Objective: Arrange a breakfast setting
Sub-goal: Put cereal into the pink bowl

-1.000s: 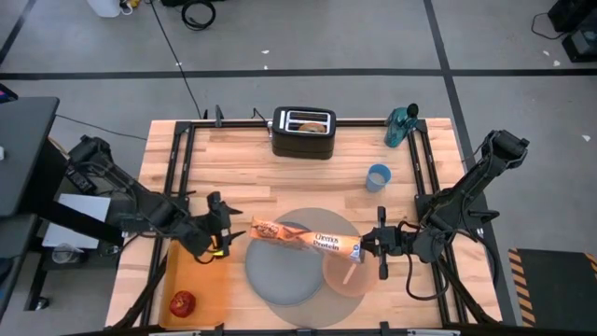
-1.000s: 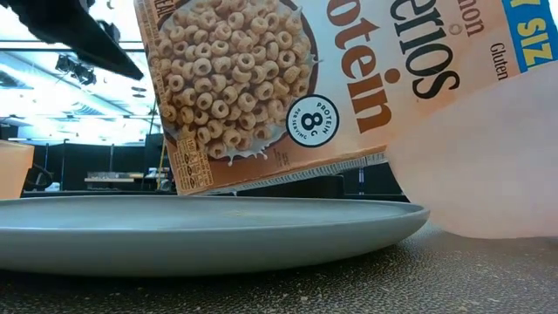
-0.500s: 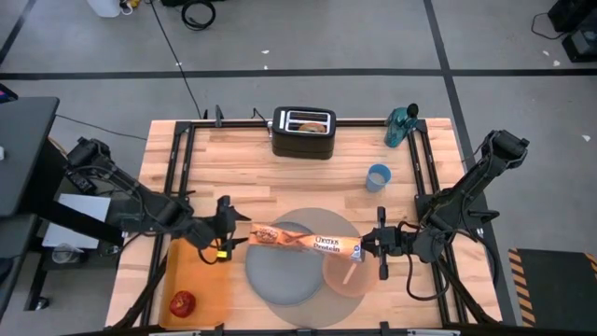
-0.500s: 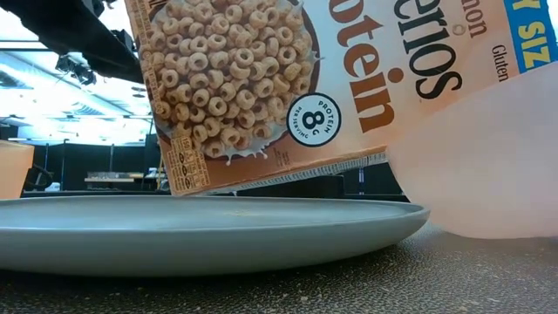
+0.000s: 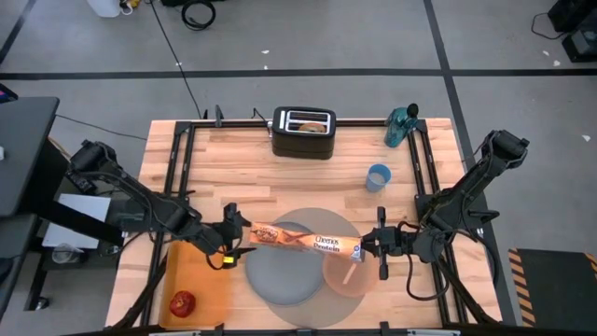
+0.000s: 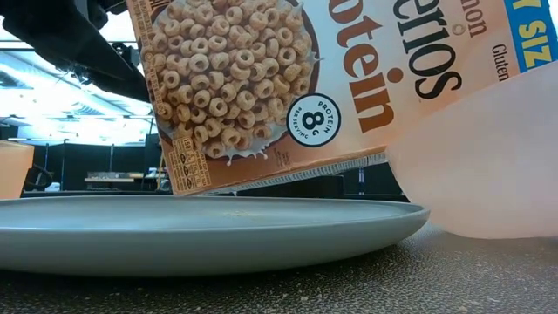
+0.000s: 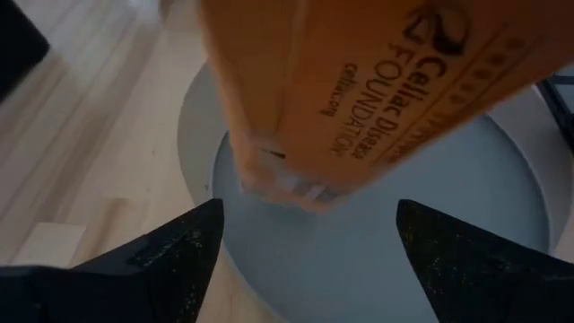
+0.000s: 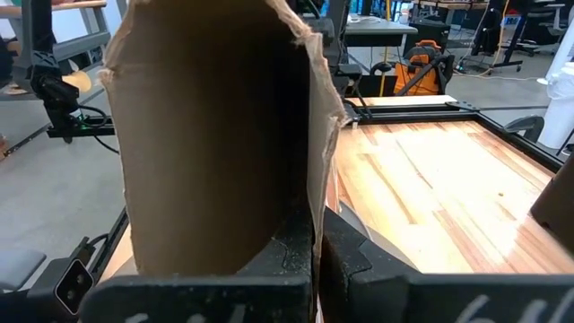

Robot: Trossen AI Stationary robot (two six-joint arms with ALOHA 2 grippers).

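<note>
Two grippers worked a single cereal box [image 5: 306, 240], which hung tilted, its left end lower, above the grey plate [image 5: 291, 276] and the grey mat [image 5: 343, 224] near the table's front edge. Farthest left, the red apple [image 5: 183, 302] lay on the orange tray [image 5: 199, 278] at the front-left corner, untouched. Just inward of it, the left gripper [image 5: 235, 236] sat at the box's left end with its fingers [image 7: 161, 260] spread wide and the box end between them but apart from both, so it gripped nothing. At the other end, the right gripper [image 5: 371, 245] was clamped on the box's opened flaps, above the pink bowl [image 5: 347, 273], where the spoon [image 5: 348, 273] lay. The step in hand looked like handing or steadying the box between the arms before cereal went into the bowl. The next move would call for the left fingers to close squarely on the box end, or for the right to tilt the open end over the bowl without spilling. Across the wooden table [image 5: 233, 168], the black toaster [image 5: 303, 132] held what looked like the bagel at the back edge, with a blue cup [image 5: 378, 177] and a teal bottle [image 5: 402, 125] to the right. Beyond lay grey floor with taped lines; the level view showed a dim, strip-lit workshop.
</note>
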